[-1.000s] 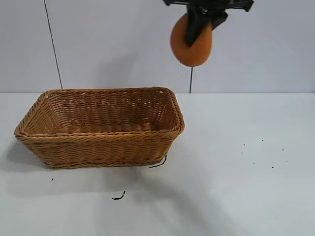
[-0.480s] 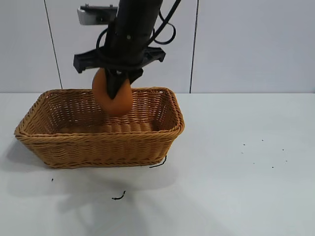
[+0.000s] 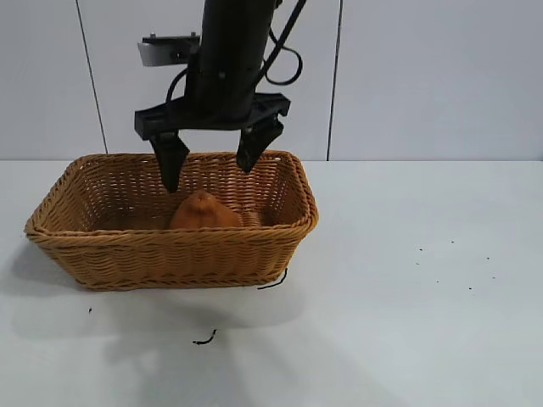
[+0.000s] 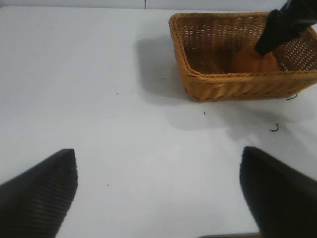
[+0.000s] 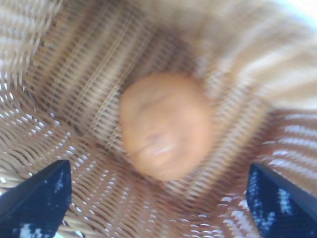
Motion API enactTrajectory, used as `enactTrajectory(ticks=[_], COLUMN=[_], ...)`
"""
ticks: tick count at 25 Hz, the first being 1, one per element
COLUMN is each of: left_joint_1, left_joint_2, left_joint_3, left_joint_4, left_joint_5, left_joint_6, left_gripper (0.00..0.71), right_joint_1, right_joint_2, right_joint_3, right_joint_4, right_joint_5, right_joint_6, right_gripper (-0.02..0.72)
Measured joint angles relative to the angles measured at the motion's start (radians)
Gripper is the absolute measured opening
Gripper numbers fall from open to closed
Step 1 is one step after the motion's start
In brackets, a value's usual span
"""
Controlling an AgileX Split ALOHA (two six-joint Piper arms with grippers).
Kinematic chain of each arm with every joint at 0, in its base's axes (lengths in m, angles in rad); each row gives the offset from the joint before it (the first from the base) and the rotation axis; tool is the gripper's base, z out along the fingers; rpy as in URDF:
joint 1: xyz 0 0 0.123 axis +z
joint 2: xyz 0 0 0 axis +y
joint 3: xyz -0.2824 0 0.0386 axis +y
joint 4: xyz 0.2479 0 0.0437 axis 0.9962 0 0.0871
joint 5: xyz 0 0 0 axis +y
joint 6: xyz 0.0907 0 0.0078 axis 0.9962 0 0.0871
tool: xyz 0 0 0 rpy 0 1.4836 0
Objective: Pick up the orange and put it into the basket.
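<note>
The right claw hangs wide open and empty just above the basket; the orange lies directly beneath it on the basket floor. This looks like the release step done; next, I'd judge, the arm lifts straight clear. The left claw, open too, waits well off over the tabletop.

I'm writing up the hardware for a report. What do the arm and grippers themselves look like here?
The right gripper is matte black: a flat crossbar carrying two tapered fingers, under a thick black cylindrical arm with looping black cables and a small grey box at its side. The left gripper shows only two dark, finely ribbed fingertips.
</note>
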Motion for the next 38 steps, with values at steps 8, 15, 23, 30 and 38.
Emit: enactTrajectory(ticks=[8, 15, 23, 30, 38], left_joint_1=[0.0, 0.0, 0.0, 0.0, 0.0], left_joint_2=[0.0, 0.0, 0.0, 0.0, 0.0], left_joint_3=[0.0, 0.0, 0.0, 0.0, 0.0], left_joint_4=[0.0, 0.0, 0.0, 0.0, 0.0], left_joint_5=[0.0, 0.0, 0.0, 0.0, 0.0], left_joint_6=[0.0, 0.0, 0.0, 0.0, 0.0], left_gripper=[0.639, 0.639, 0.639, 0.639, 0.639], right_joint_1=[-0.226, -0.401, -0.492, -0.493, -0.493], right_joint_2=[-0.001, -0.001, -0.022, -0.24, -0.648], right_joint_3=[-0.001, -0.001, 0.044, 0.424, 0.968], right_joint_4=[-0.009, 0.001, 0.053, 0.052, 0.052], right_joint_5=[0.001, 0.002, 0.001, -0.001, 0.001], right_joint_6=[0.001, 0.001, 0.005, -0.025, -0.055], right_gripper=[0.694, 0.694, 0.694, 0.694, 0.694])
